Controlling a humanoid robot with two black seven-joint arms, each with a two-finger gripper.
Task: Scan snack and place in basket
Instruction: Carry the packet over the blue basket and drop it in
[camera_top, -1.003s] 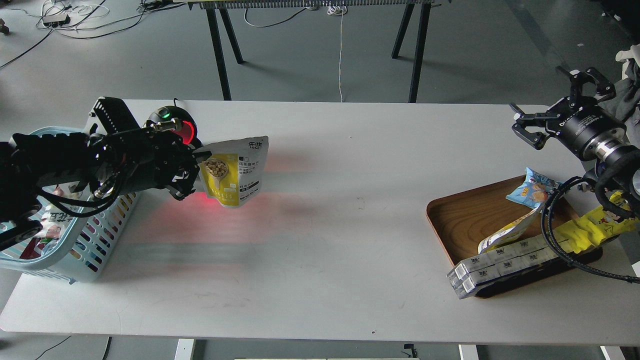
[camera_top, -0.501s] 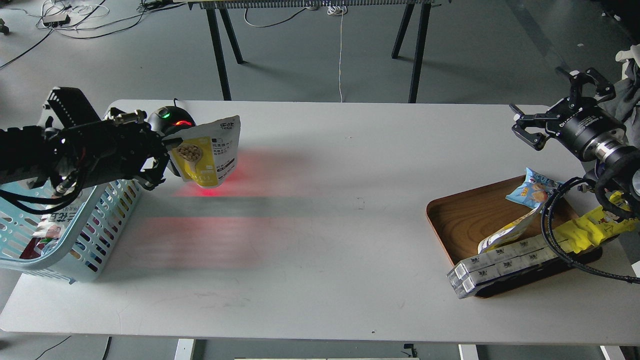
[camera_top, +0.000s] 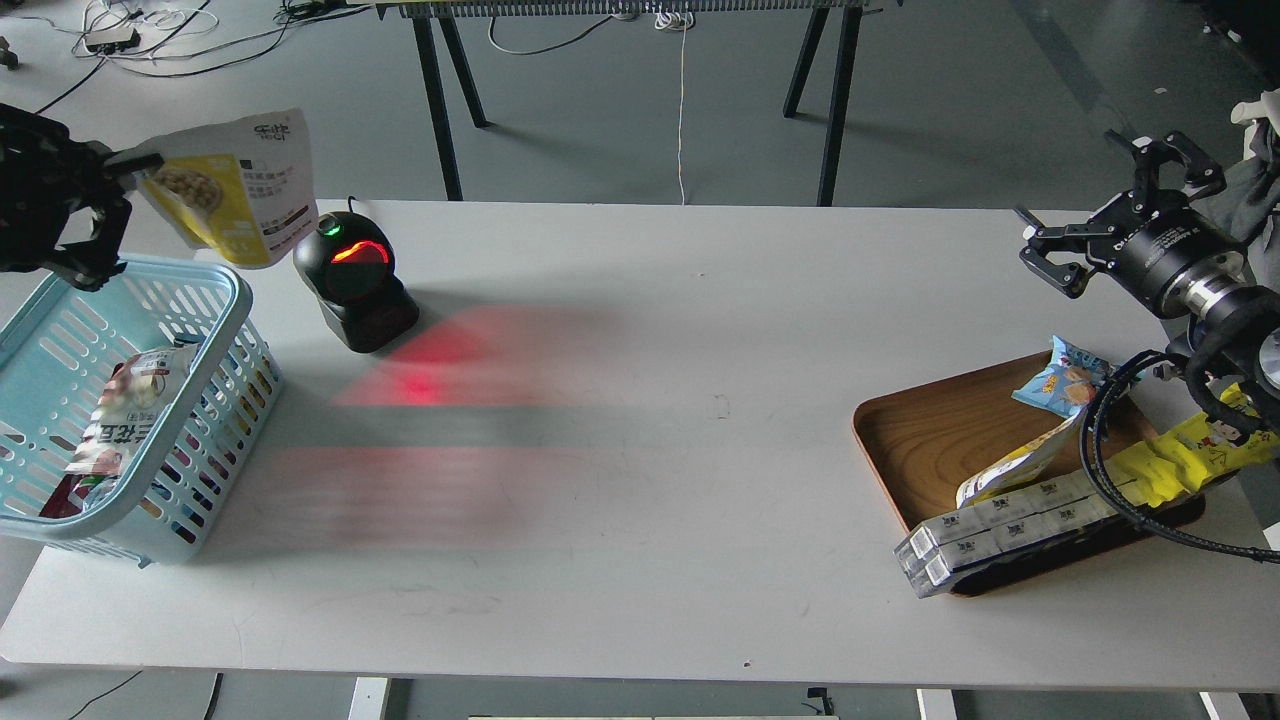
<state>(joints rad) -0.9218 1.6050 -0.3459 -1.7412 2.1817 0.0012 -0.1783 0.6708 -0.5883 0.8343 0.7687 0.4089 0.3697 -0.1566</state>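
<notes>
1. Gripping the snack (camera_top: 235, 185) by its edge, left pincer (camera_top: 120, 165) holds it in the air above the basket (camera_top: 215, 290) rim.
2. Scanner (camera_top: 355, 285) on the bench (camera_top: 640, 420), just beside the basket.
3. Right pincer (camera_top: 1095, 195) spread wide, empty, above the tray (camera_top: 940, 440).

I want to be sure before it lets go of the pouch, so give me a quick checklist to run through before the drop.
1. Left gripper pinching the snack by its edge: ok.
2. Snack lifted above the basket rim: ok.
3. Snack fully over the basket opening: not ok, it hangs at the far right corner.
4. Room inside the basket beside the packets already there: ok.
5. Right gripper open, away from the basket: ok.
6. Scan registered on the scanner: cannot tell.
</notes>
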